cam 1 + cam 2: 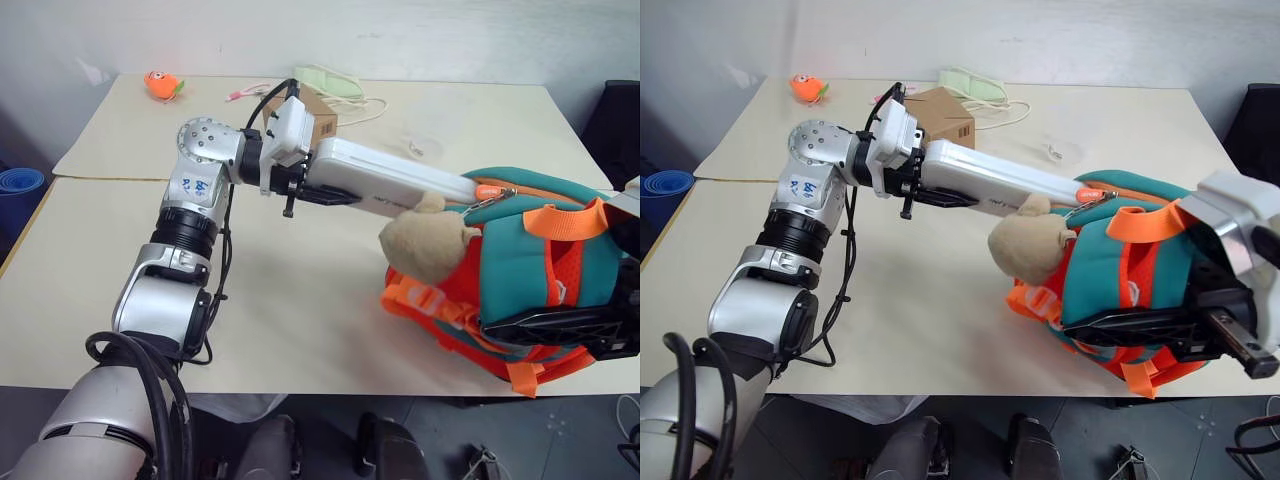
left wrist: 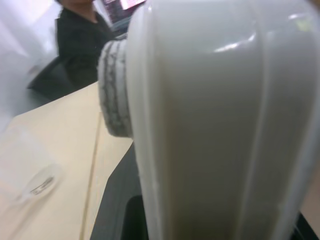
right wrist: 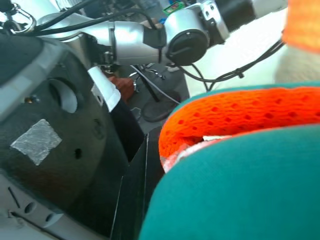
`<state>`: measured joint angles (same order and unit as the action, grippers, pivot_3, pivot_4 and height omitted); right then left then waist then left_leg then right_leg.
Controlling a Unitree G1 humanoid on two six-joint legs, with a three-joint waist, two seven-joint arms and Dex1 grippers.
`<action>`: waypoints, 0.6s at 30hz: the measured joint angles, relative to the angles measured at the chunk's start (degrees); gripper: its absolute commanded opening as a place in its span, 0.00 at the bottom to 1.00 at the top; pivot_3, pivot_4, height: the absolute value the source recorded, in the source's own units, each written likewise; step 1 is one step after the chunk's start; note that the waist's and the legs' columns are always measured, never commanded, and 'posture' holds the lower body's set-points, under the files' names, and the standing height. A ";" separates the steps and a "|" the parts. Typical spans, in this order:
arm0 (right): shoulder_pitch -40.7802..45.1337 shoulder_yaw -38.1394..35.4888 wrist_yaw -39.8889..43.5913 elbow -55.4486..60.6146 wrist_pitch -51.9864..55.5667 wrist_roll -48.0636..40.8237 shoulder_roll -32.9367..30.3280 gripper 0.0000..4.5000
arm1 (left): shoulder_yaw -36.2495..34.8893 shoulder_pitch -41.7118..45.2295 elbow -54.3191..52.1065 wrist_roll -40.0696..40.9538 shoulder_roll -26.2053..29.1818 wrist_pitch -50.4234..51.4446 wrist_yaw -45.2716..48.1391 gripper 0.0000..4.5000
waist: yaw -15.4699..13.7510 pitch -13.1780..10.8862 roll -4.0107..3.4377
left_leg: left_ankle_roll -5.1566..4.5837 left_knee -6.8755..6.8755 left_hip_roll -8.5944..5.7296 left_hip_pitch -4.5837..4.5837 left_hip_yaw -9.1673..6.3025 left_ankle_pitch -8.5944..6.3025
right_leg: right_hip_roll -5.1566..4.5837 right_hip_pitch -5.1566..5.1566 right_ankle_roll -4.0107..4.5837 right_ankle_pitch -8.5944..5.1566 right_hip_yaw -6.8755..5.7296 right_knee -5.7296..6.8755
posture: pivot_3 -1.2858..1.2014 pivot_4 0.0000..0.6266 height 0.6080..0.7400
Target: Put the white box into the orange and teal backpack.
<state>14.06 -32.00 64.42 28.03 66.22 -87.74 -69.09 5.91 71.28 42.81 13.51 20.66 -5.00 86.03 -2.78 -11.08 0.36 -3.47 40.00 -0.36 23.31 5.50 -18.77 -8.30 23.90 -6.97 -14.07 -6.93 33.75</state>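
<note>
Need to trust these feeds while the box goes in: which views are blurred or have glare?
Left wrist view: the white box sits too close, soft and out of focus, with glare streaks near its top. Right wrist view: the orange and teal backpack is close and soft. Left eye view: sharp, evenly lit, faint shadows on the table.

Legible text: none fully readable. White box [image 1: 385,178]: small grey lettering on its side face near the plush toy [image 1: 428,243], too small to read. Left arm's wrist housing [image 1: 195,187]: blue mark/sticker w/ characters, not decipherable. Brown cardboard box [image 1: 943,115]: pale label w/ dark print on one face, illegible. Backpack [image 1: 525,262]: no readable brand or number.
</note>
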 measured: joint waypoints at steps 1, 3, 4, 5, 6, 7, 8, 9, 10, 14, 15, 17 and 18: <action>-0.52 0.00 -0.11 0.11 -0.08 0.25 0.01 0.00 | 0.92 -0.87 -2.46 0.84 0.51 2.48 0.03 0.29 | 0.06 0.00 0.00 | 0.00 0.01 0.00 -0.01 0.00 0.00 | 0.00 -0.01 0.00 0.00 0.01 0.01 | 0.52 0.24 1.00; -2.09 -0.01 -0.07 0.19 -0.17 1.43 0.08 0.00 | 2.50 -2.67 -6.31 2.36 1.75 6.69 0.05 0.29 | 0.15 0.00 0.00 | -0.02 0.04 0.00 -0.02 0.00 0.01 | 0.00 -0.03 0.00 0.00 0.03 0.05 | 0.52 0.24 1.00; -3.15 -0.08 0.11 0.26 -0.28 2.28 0.18 0.00 | 3.39 -3.35 -7.69 3.09 2.41 8.64 0.05 0.29 | 0.19 0.00 0.00 | -0.02 0.07 0.00 -0.02 -0.01 0.02 | 0.00 -0.04 0.00 0.00 0.03 0.07 | 0.52 0.24 1.00; -4.40 -0.35 0.42 0.43 -0.50 3.22 0.36 0.00 | 4.00 -3.84 -8.86 3.43 2.79 10.15 0.05 0.29 | 0.22 0.00 0.00 | -0.03 0.08 0.00 -0.03 -0.01 0.02 | 0.00 -0.04 0.00 0.00 0.04 0.09 | 0.52 0.24 1.00; -5.51 -0.63 0.76 0.64 -0.84 3.96 0.60 0.00 | 4.27 -3.98 -9.29 3.57 2.76 10.93 0.05 0.29 | 0.15 0.00 0.00 | -0.05 0.10 0.00 -0.03 -0.01 0.03 | -0.01 -0.05 0.00 0.00 0.03 0.10 | 0.52 0.24 1.00; -6.62 -1.05 1.22 1.10 -1.18 4.94 0.84 0.00 | 4.42 -4.05 -9.77 3.62 2.65 11.62 0.05 0.29 | 0.07 0.00 0.00 | -0.05 0.11 0.00 -0.03 -0.01 0.04 | -0.01 -0.06 -0.01 0.01 0.02 0.11 | 0.52 0.24 1.00; -7.81 -1.61 1.78 1.56 -1.40 5.93 0.97 0.00 | 4.59 -4.06 -10.41 3.65 2.45 12.32 0.04 0.29 | 0.03 0.00 0.00 | -0.06 0.11 0.00 -0.03 -0.02 0.04 | -0.01 -0.07 -0.01 0.01 0.03 0.11 | 0.52 0.24 1.00; -8.99 -2.05 2.42 2.12 -1.89 7.24 1.07 0.00 | 4.72 -4.06 -10.80 3.72 1.92 12.66 0.02 0.29 | -0.03 0.00 0.00 | -0.06 0.10 0.00 -0.05 -0.02 0.04 | -0.01 -0.09 -0.01 0.01 0.03 0.09 | 0.52 0.24 1.00; -10.00 -2.08 2.92 2.81 -2.70 8.59 1.36 0.00 | 4.85 -4.06 -10.87 3.66 0.82 12.71 -0.06 0.29 | -0.07 0.00 0.00 | -0.06 0.10 0.00 -0.07 -0.03 0.04 | -0.01 -0.12 -0.01 0.01 0.02 0.08 | 0.52 0.24 1.00; -11.47 -1.08 3.68 3.87 -5.96 12.67 2.84 0.00 | 7.51 -4.34 -10.86 0.14 -7.12 11.81 -5.71 0.29 | -0.53 0.00 0.00 | -0.15 0.12 -0.11 -0.06 -0.07 0.06 | -0.08 -0.19 -0.12 0.08 0.01 0.00 | 0.52 0.24 1.00; -11.69 -0.88 3.84 4.21 -6.48 13.20 2.96 0.00 | 8.38 -4.61 -10.87 -0.45 -8.85 11.95 -6.94 0.29 | -0.42 0.00 0.00 | -0.18 0.12 -0.11 -0.06 -0.05 0.04 | -0.08 -0.19 -0.14 0.09 0.03 -0.01 | 0.52 0.24 1.00; -12.57 -0.50 3.96 4.66 -7.56 14.14 3.48 0.00 | 9.55 -5.62 -11.19 -1.47 -11.98 12.83 -9.54 0.36 | -0.06 0.00 0.00 | -0.16 0.10 -0.09 -0.08 -0.04 0.03 | -0.08 -0.18 -0.13 0.09 0.06 -0.03 | 0.52 0.24 1.00; -12.81 -0.40 3.94 4.65 -7.84 14.59 3.83 0.00 | 10.17 -5.97 -11.23 -2.06 -13.21 13.21 -10.70 0.44 | 0.08 0.00 0.00 | -0.15 0.09 -0.08 -0.08 -0.03 0.03 | -0.07 -0.18 -0.13 0.09 0.06 -0.02 | 0.52 0.24 1.00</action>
<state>1.25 -32.40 68.37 32.68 58.38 -73.16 -65.26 16.09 65.31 31.58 11.45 7.45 8.20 75.34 -2.71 -11.08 0.36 -3.62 40.09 -0.45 23.23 5.46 -18.74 -8.37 23.72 -7.10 -13.97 -6.87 33.73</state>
